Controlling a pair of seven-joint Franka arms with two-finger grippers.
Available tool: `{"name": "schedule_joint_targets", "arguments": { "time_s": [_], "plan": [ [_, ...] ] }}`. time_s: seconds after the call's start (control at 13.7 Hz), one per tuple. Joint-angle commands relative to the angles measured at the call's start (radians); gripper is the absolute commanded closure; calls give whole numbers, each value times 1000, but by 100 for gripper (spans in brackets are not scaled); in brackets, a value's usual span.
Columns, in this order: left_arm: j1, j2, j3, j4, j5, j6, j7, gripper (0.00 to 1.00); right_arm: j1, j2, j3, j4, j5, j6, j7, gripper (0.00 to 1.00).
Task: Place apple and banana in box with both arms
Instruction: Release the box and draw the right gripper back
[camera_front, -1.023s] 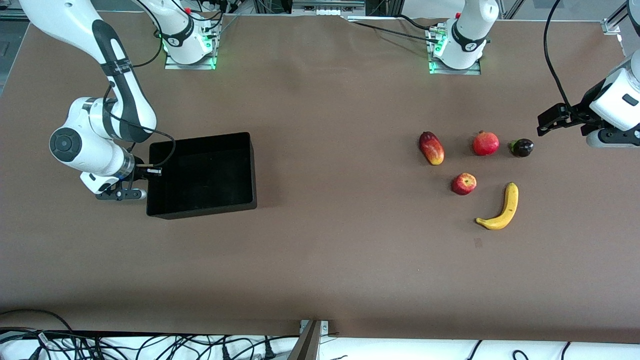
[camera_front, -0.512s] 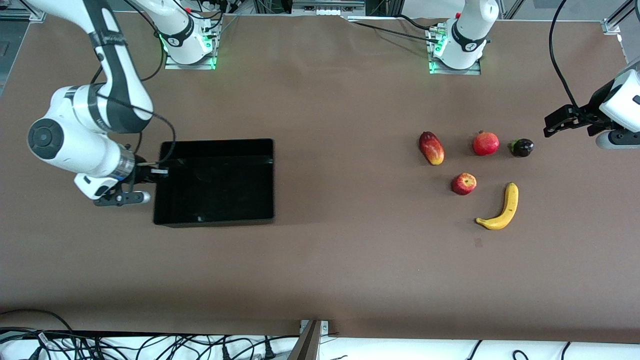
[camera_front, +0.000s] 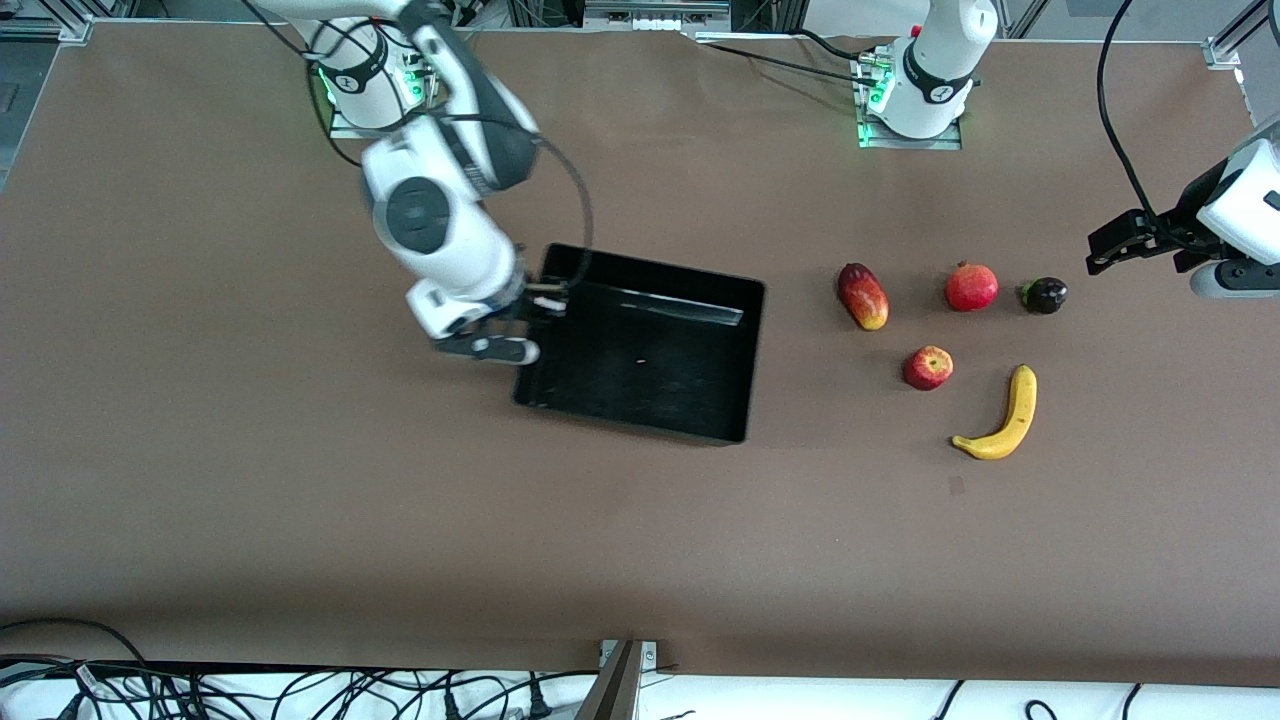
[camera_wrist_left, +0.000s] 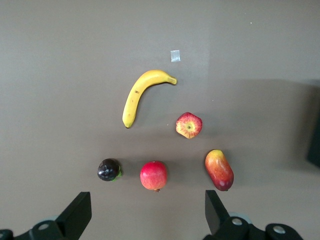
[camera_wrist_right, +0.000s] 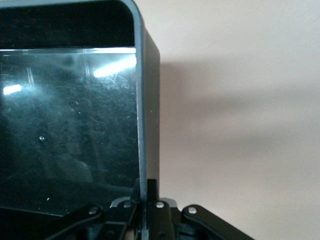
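Above table (camera_front: 300, 480): one box (camera_front: 640, 400), rim pinched by right gripper (camera_front: 530, 305); on table: one apple (camera_front: 928, 367), one banana (camera_front: 1000, 420); left gripper (camera_front: 1110, 248) spread wide.

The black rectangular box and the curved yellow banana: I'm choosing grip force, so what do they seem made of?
The black rectangular box looks like hard glossy plastic: its inner walls mirror the lights. The curved yellow banana has smooth, even skin; whether real or plastic cannot be told.

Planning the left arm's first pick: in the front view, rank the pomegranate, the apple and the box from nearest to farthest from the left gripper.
1. Pomegranate: in the fruit row farthest from the front camera, closest to the open left gripper.
2. Apple: nearer the camera, beside the banana.
3. Box: above mid-table, its wall clamped by the right gripper.
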Motion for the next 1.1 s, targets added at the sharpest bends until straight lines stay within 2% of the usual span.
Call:
{"name": "schedule_joint_targets", "arguments": {
  "time_s": [0.0,0.29,0.58,0.66,0.73,0.8,0.95,1.02],
  "plan": [
    [2,14,-2,30,23,-18,6,0,79,138,-11,164,12,15,118,100],
    [2,12,-2,30,22,-20,6,0,138,227,-11,182,16,154,158,100],
    [2,14,-2,30,23,-20,6,0,144,252,-11,182,12,179,152,100],
    [2,12,-2,30,22,-20,6,0,142,249,-12,184,11,179,138,75],
    [2,14,-2,30,23,-20,6,0,136,244,-14,184,6,177,129,44],
    [2,12,-2,30,22,-20,6,0,133,235,-18,184,5,174,127,0],
    [2,12,-2,30,22,-20,6,0,123,189,-26,184,-3,159,127,0],
    [2,14,-2,30,22,-20,6,0,122,158,-57,184,-6,119,127,0]
  ]
}}
